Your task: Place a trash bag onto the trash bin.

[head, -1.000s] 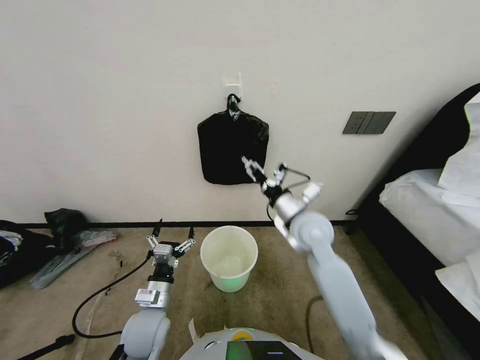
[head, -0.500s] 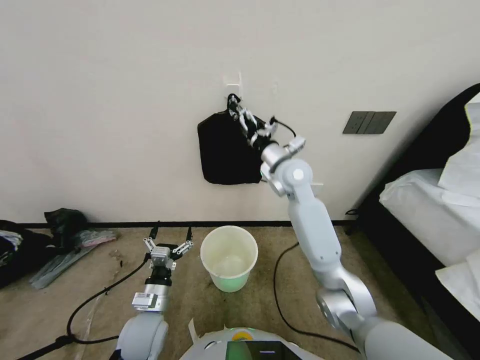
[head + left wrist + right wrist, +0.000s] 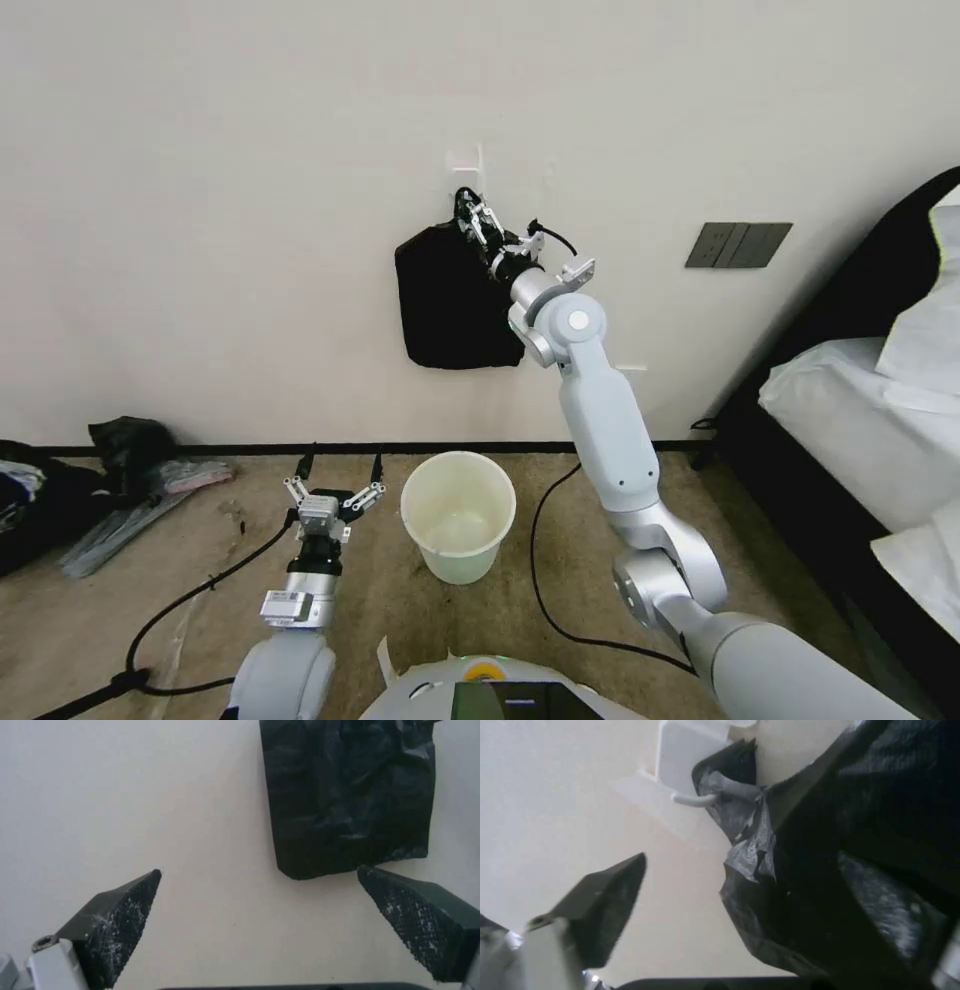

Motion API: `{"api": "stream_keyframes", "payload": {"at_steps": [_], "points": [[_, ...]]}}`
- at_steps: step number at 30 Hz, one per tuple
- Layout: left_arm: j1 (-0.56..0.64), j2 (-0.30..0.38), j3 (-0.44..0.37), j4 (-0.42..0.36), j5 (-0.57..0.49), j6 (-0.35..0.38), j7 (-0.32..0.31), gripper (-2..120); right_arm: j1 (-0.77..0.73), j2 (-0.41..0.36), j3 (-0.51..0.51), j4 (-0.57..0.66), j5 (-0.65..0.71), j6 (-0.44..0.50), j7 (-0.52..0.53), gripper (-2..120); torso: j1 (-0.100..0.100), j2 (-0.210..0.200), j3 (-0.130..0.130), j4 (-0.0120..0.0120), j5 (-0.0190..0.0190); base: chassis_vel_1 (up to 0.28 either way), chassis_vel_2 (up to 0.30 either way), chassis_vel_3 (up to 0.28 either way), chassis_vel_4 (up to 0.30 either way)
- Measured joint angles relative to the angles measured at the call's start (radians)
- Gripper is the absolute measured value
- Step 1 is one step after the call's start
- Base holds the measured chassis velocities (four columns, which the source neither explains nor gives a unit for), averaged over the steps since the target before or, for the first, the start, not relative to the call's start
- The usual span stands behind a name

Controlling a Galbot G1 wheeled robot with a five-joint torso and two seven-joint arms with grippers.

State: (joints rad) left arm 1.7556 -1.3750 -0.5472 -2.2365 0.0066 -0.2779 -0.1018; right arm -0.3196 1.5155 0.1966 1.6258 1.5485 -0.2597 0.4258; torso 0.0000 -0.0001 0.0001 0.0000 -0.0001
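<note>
the black pack (image 3: 452,300) with a knotted top hangs flat on the wall from a white hook (image 3: 692,799). the trash bin (image 3: 458,515) stands upright on the carpet far below the right gripper (image 3: 472,222) and just right of the left gripper (image 3: 338,482). the right gripper sits at the pack's knot just under the hook, fingers spread. the left gripper hangs low, fingers wide apart, holding nothing.

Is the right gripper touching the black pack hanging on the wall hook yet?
Cannot tell. In the right wrist view the right gripper is open around the black pack's knotted top, but contact isn't plain.
</note>
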Motion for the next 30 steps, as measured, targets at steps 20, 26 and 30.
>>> {"api": "stream_keyframes", "payload": {"at_steps": [20,26,30], "points": [[-0.005,0.005,-0.014,-0.02,-0.014,0.006,-0.003,100,0.007,0.022,0.025,-0.047,-0.012,-0.001,-0.021,19,0.0,0.0,0.0,0.0,0.0001,0.0,0.0,0.0,0.0],[-0.007,0.004,-0.013,-0.013,-0.014,0.007,-0.003,100,0.007,0.014,0.021,-0.052,-0.034,-0.007,-0.023,0,0.0,0.0,0.0,0.0,0.0001,0.0,0.0,0.0,0.0],[-0.008,0.003,-0.009,-0.008,-0.016,0.007,-0.003,100,0.007,0.01,0.02,-0.048,-0.042,-0.008,-0.023,0,0.0,0.0,0.0,0.0,0.0001,0.0,0.0,0.0,0.0]]}}
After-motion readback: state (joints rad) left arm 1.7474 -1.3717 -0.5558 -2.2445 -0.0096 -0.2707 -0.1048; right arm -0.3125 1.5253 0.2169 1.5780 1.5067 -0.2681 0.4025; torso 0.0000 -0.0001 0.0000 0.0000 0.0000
